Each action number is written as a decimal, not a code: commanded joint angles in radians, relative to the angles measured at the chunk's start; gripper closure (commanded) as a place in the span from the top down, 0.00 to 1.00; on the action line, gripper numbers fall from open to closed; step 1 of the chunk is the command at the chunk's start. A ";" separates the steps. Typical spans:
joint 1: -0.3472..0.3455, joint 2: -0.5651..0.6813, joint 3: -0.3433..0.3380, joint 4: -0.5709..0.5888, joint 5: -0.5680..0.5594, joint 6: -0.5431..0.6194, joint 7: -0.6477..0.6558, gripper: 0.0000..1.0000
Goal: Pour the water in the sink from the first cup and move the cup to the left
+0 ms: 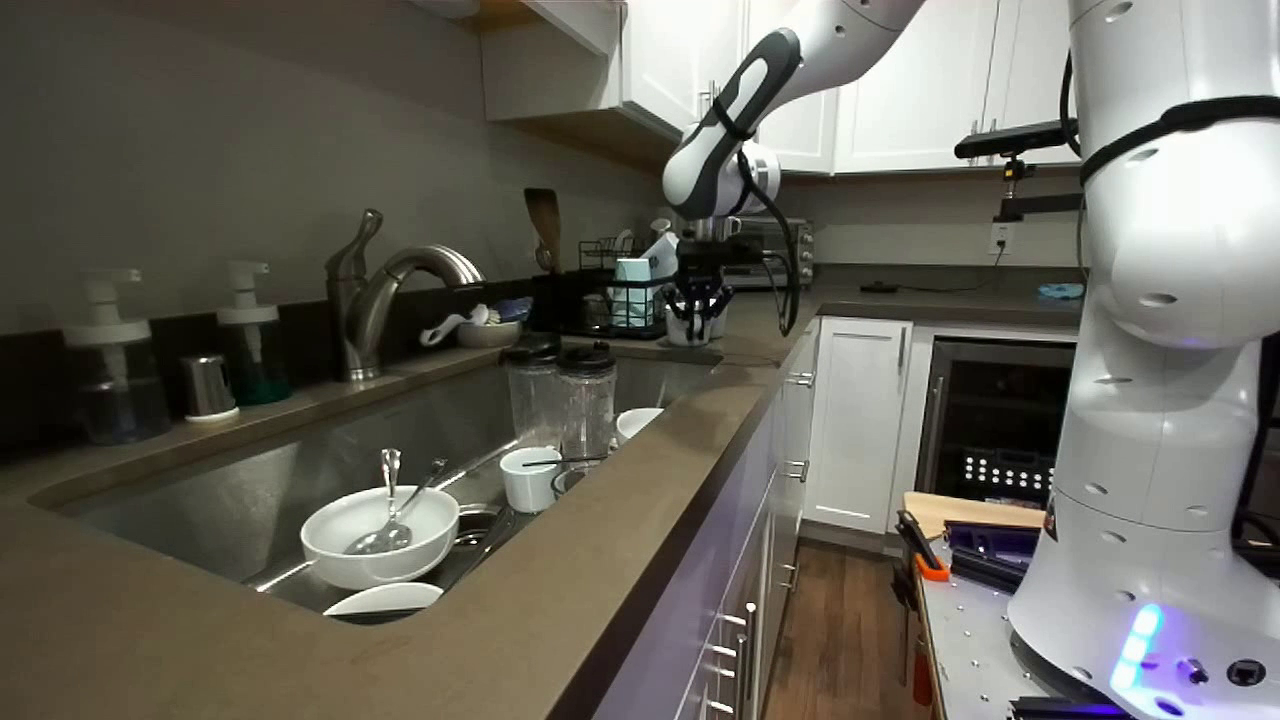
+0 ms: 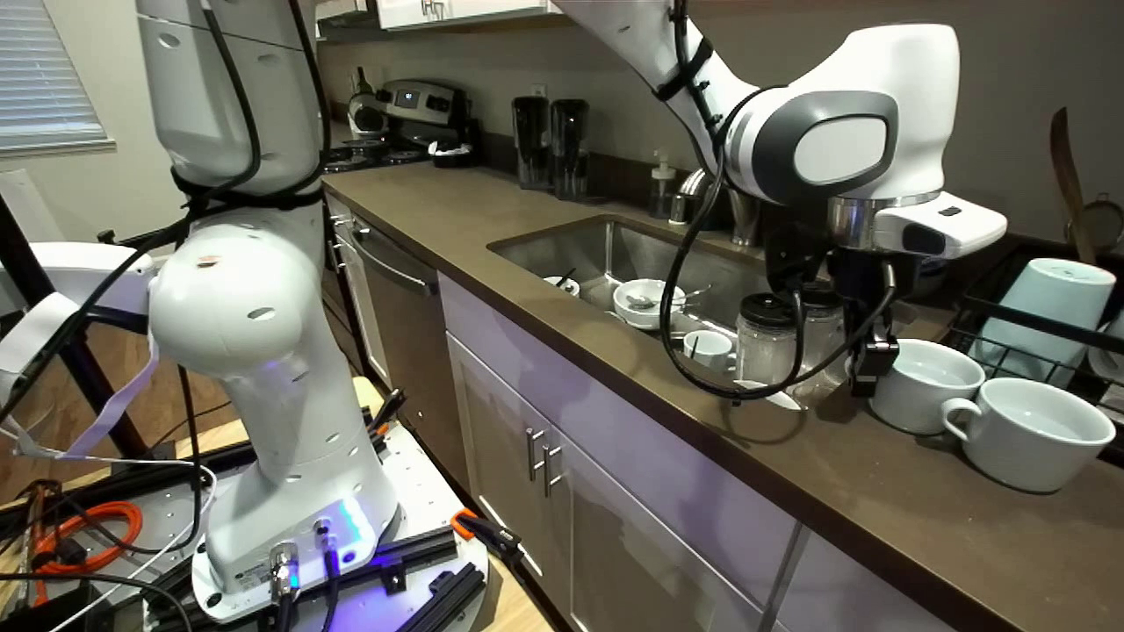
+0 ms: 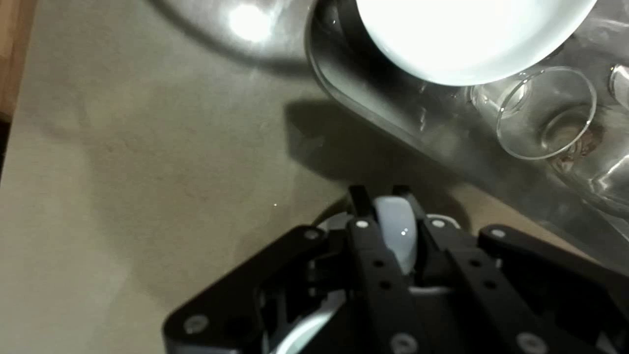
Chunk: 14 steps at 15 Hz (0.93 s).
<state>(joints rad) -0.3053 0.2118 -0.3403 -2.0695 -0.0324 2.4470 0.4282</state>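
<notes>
Claw: in the wrist view, it pinches the first cup by the handle, a finger to each side; only this view shows the handle.
Sink: same view, one corner, just beside that cup, with one white dish and at least one clear glass inside.
Faucet: one, in an exterior view, at the sink's back edge, near two pump bottles and one steel tumbler.
Jars: two, lidded, upright in the sink.
Sink cup: one, white, near the jars.
Bowl: one, holding two utensils; beside it, one corner dish, partly hidden.
Toaster oven: one, in this view alone.
First cup: in an exterior view, upright on the countertop past the sink's end, the claw at its sink side; contents cannot be made out.
Second cup: one, white, just beside the first cup, seen in full only here; whether they touch cannot be told.
Canisters: two, tall, dark, only here.
Stove: one, only here, as is the window.
</notes>
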 commanded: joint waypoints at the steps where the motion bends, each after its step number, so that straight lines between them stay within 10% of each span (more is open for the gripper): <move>1: 0.013 0.002 -0.015 0.008 -0.024 0.014 0.009 0.04; 14: 0.037 -0.107 -0.025 -0.087 -0.105 -0.020 0.020 0.04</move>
<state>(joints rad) -0.2861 0.1819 -0.3555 -2.1047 -0.0962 2.4433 0.4295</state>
